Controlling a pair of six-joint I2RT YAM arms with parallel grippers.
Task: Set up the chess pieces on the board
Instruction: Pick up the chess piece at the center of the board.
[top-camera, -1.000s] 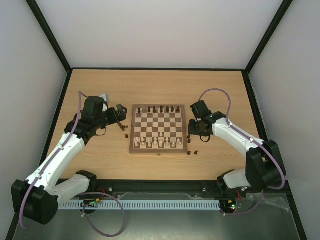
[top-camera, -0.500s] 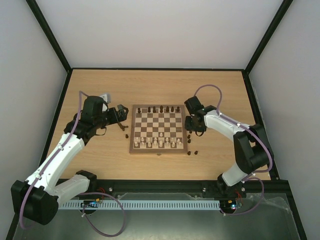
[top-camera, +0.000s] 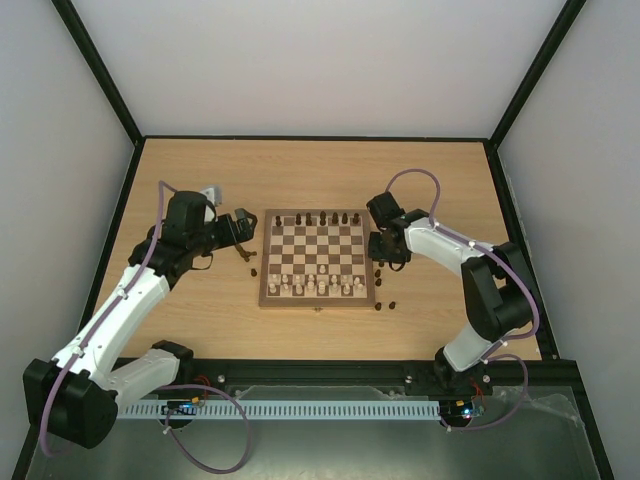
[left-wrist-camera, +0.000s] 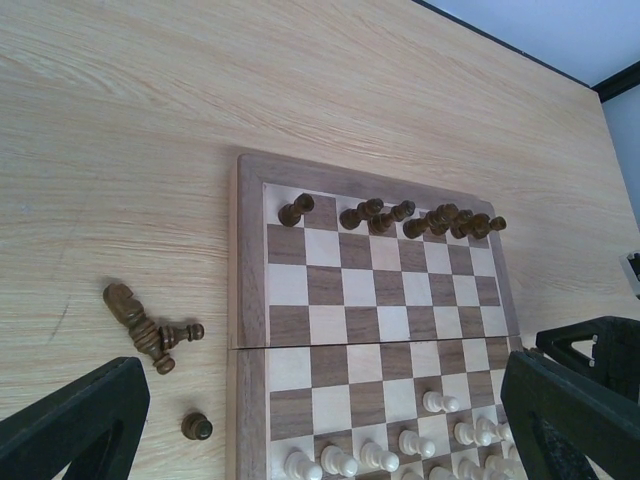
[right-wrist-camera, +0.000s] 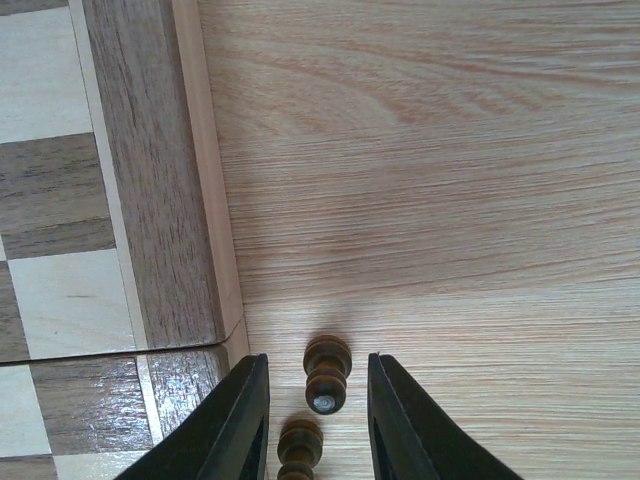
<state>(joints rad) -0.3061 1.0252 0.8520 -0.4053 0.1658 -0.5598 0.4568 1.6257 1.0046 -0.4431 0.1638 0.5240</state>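
Roughly seven chess pieces (left-wrist-camera: 440, 216) stand on the board's (left-wrist-camera: 247, 300) far rank, though the count is unsure. Others lie loose on the worktop (left-wrist-camera: 150, 120) beside the released left end effector (left-wrist-camera: 322, 372). The right end effector (right-wrist-camera: 317, 365) is half-closed astride a loose pawn (right-wrist-camera: 327, 372), not visibly clamping it.

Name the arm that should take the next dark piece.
Right. The right fingers straddle a dark piece on the table just beside the board. The left fingers stand wide open, and the loose pieces lie ahead of them, none between them.
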